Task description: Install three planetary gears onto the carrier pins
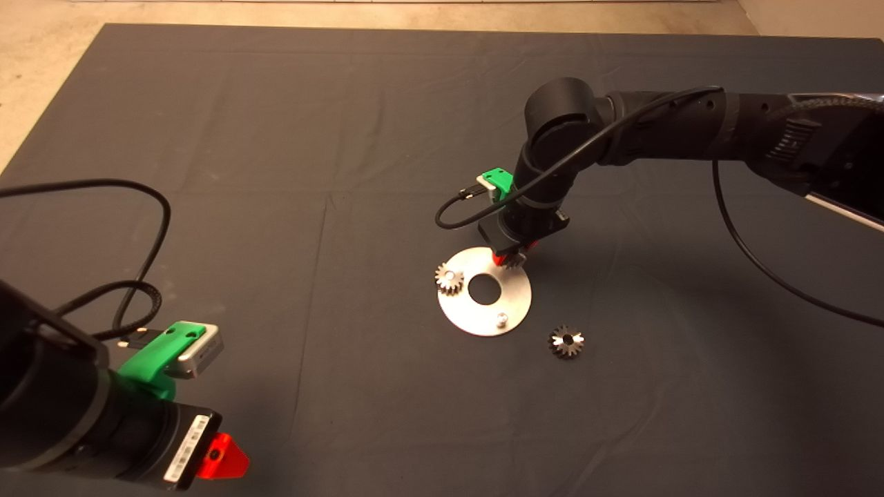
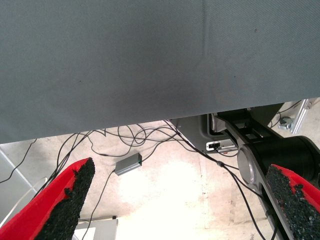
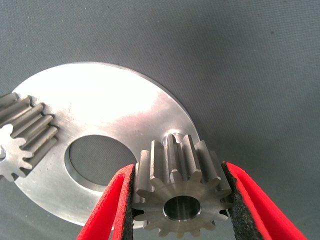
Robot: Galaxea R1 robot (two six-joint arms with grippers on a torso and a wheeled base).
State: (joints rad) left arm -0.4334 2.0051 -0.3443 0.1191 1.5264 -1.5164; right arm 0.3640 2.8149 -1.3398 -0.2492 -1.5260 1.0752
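The silver disc (image 1: 514, 298) lies mid-mat with three carrier pins. One planetary gear (image 1: 449, 279) sits on the left pin; it also shows in the right wrist view (image 3: 22, 135). The near pin (image 1: 502, 319) is bare. My right gripper (image 1: 511, 259) is shut on a second gear (image 3: 180, 192) at the disc's far edge, right by the third pin (image 3: 175, 136), whose top shows just beyond the gear. A third gear (image 1: 566, 341) lies loose on the mat to the right of the disc. My left gripper (image 1: 221, 459) is parked at the lower left, open and empty (image 2: 180, 205).
The disc (image 3: 110, 115) has a large centre hole (image 1: 484, 289). The right arm (image 1: 663, 131) reaches in over the mat's right half with a black cable looping beside it. Cables (image 1: 138, 262) trail by the left arm. The left wrist view shows the floor and cables past the mat's edge.
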